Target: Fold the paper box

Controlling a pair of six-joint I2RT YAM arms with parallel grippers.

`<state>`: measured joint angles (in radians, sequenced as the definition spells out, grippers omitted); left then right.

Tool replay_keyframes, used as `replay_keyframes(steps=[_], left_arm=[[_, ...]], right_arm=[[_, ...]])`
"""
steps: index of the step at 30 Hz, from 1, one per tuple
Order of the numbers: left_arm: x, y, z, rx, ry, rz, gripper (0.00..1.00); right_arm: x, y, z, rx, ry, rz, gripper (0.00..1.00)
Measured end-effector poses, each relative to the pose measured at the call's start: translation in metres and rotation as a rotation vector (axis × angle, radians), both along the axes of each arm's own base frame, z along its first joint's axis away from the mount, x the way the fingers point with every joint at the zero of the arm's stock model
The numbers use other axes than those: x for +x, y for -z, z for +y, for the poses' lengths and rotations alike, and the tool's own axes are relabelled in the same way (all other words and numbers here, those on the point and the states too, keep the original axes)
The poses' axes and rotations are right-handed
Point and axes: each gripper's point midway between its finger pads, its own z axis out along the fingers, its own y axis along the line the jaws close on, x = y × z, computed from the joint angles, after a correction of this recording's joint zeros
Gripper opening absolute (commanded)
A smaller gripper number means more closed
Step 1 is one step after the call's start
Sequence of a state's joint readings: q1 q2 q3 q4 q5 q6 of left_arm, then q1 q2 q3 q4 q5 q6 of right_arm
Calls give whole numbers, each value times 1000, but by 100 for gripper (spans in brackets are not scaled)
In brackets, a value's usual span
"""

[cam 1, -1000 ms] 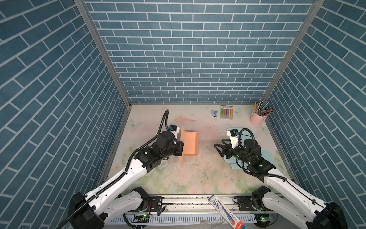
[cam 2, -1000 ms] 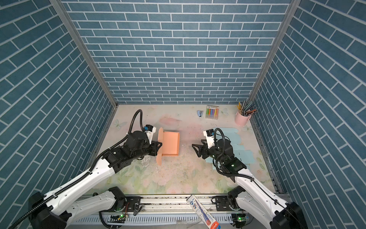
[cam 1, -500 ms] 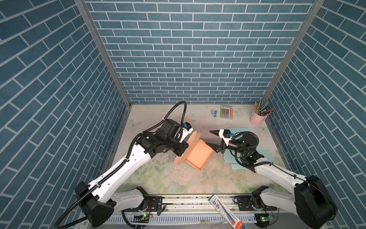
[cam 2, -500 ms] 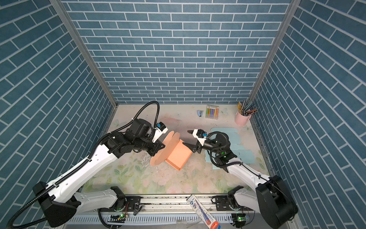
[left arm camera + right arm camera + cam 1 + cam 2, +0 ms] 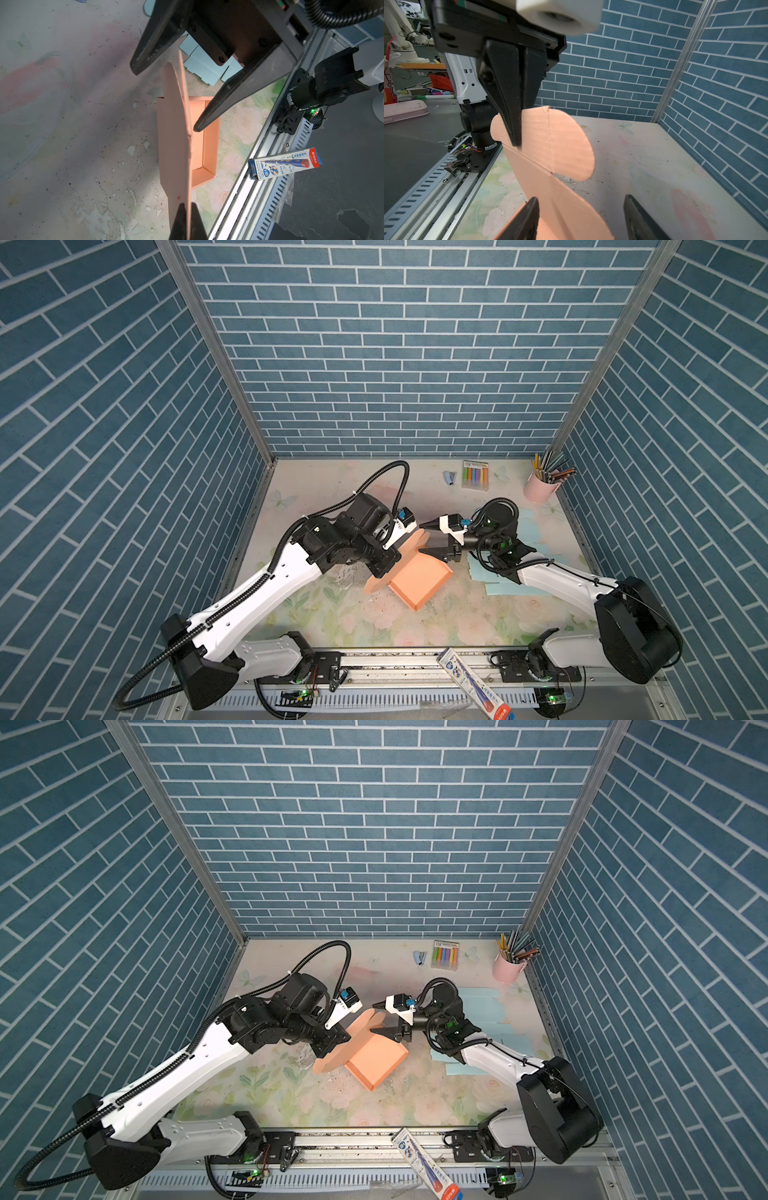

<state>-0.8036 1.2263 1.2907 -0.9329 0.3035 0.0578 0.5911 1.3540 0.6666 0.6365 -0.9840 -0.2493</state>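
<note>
While the left jaws pinch its raised lid flap (image 5: 550, 145), the orange paper box (image 5: 419, 581) hangs skewed over the middle of the floral desk (image 5: 457, 614).
Pressed together on that rounded flap, the left jaws hold it on edge. The right jaws stand spread, one on either side of it, and whether they touch it cannot be told.
</note>
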Motion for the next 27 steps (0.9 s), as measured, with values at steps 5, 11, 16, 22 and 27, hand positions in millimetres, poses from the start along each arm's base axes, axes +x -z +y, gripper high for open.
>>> replay_keyframes(steps=[5, 11, 16, 22, 27], left_arm=[[-1, 2, 2, 20, -2, -6, 0], [1, 5, 7, 49, -16, -14, 0], [2, 5, 9, 64, -25, -27, 0], [6, 4, 12, 79, -40, -43, 0], [8, 8, 13, 97, -47, -44, 0]], right_arm=[[0, 5, 4, -29, 4, -17, 47], [3, 8, 2, -50, 37, -39, 33], [2, 1, 0, -49, 58, -70, 23], [3, 3, 0, -67, 79, -80, 18], [3, 10, 1, -93, 90, -88, 15]])
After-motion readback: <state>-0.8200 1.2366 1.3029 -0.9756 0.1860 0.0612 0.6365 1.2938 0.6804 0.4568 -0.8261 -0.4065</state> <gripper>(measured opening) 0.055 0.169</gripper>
